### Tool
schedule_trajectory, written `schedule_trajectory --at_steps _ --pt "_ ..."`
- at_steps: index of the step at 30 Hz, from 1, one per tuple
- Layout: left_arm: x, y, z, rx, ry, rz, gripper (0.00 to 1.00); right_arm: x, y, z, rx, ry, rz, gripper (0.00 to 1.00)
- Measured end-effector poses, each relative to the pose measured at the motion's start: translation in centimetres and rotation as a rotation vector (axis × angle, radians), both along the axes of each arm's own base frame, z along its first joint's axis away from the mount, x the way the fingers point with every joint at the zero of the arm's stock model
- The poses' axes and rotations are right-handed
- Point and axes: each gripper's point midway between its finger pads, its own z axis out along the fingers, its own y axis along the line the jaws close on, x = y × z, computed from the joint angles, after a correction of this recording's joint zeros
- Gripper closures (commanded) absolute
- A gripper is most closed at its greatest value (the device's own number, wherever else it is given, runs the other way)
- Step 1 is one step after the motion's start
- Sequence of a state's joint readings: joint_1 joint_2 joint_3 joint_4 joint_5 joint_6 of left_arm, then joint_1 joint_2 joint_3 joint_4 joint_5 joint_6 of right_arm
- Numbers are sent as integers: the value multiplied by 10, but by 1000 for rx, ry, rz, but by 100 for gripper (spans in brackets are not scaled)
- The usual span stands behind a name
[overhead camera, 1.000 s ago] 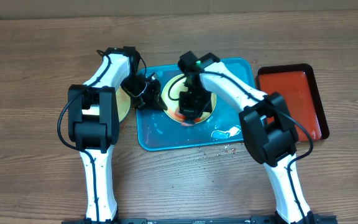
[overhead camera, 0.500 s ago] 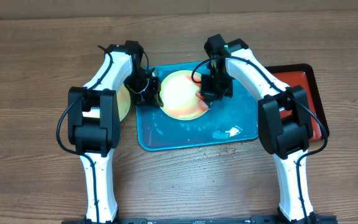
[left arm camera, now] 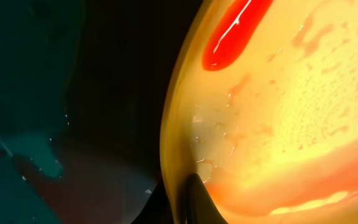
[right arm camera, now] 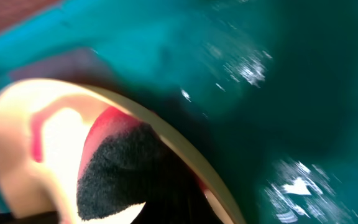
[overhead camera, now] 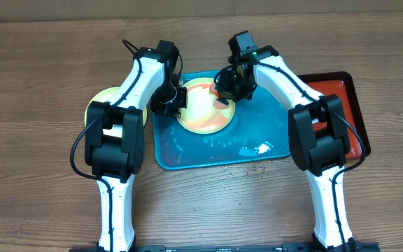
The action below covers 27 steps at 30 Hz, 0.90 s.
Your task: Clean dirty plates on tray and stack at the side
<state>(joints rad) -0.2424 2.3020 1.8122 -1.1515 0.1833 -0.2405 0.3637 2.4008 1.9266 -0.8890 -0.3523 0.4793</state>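
Observation:
A pale yellow plate (overhead camera: 203,112) smeared with red sauce lies on the turquoise tray (overhead camera: 187,150). My left gripper (overhead camera: 169,99) is shut on the plate's left rim; in the left wrist view the rim (left arm camera: 179,155) runs between my fingers (left arm camera: 188,202), with a red smear (left arm camera: 235,31) above. My right gripper (overhead camera: 227,89) holds a dark sponge (right arm camera: 120,171) against the plate's upper right part (right arm camera: 17,124). A second yellow-green plate (overhead camera: 98,106) lies on the table left of the tray, half hidden by my left arm. The whitish light blue plate is out of view.
A smaller red tray (overhead camera: 334,105) with a dark rim lies right of the turquoise tray. White wet patches (overhead camera: 255,149) sit on the turquoise tray's front right floor, which also shows in the right wrist view (right arm camera: 278,93). Bare wooden table surrounds both trays.
My right gripper moved with the sponge from the plate's front middle to its upper right edge. My left gripper barely moved with the rim, but my left arm shifted right, uncovering more of the plate on the left.

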Motion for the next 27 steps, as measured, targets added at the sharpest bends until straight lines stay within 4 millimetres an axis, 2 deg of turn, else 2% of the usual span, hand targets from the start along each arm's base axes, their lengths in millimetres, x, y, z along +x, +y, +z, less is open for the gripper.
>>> schedule_trajectory --at_steps 5,8,12,16,20,23,27 --pt "0 0 0 19 -6 -3 96 10 26 0 182 -25 65 96" --pt "0 0 0 20 -6 4 96 7 41 0 255 -18 104 96" --pt "1 0 0 19 -10 6 96 -8 58 0 285 15 147 96" --pt "3 -3 0 14 -20 2 96 -36 76 -1 291 92 193 96" --pt "2 -6 0 15 -21 -10 96 -49 75 -1 279 147 197 96" --pt "0 -12 0 6 -20 -30 96 -56 65 0 221 176 185 96" --pt "-3 -22 1 -6 -19 -60 96 -69 44 1 45 188 171 96"
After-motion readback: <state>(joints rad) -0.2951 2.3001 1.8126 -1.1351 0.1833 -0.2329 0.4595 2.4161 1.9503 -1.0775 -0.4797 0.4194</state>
